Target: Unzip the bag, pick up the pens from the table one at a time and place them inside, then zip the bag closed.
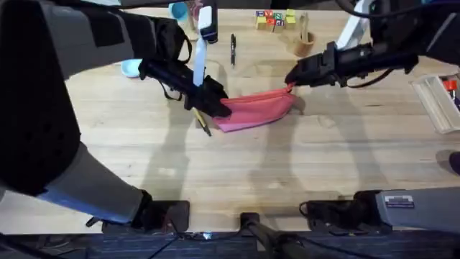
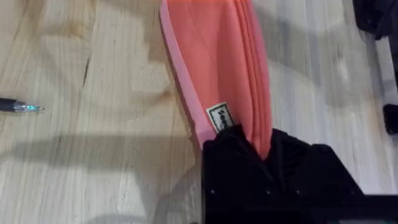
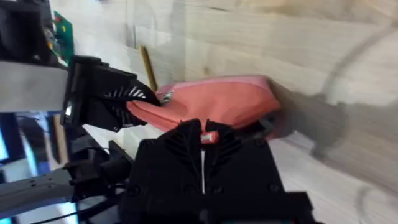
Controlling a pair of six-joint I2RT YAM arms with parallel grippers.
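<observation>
Pinching the bag (image 1: 255,109) at opposite ends, both tools (image 1: 215,103) (image 1: 291,84); overhead adds a black pen (image 1: 233,50).

Right gripper (image 3: 203,138) closed on top edge of pink bag (image 3: 214,102), black fingers pressed together around small tab. Bag lies stretched across wooden table (image 3: 298,37), lifted slightly. Left gripper (image 3: 140,99) clamps bag's far end, beside white label. Yellow pen (image 3: 148,68) lies on table just beyond left gripper, near bag's end. Bag's shadow falls on planks.
</observation>
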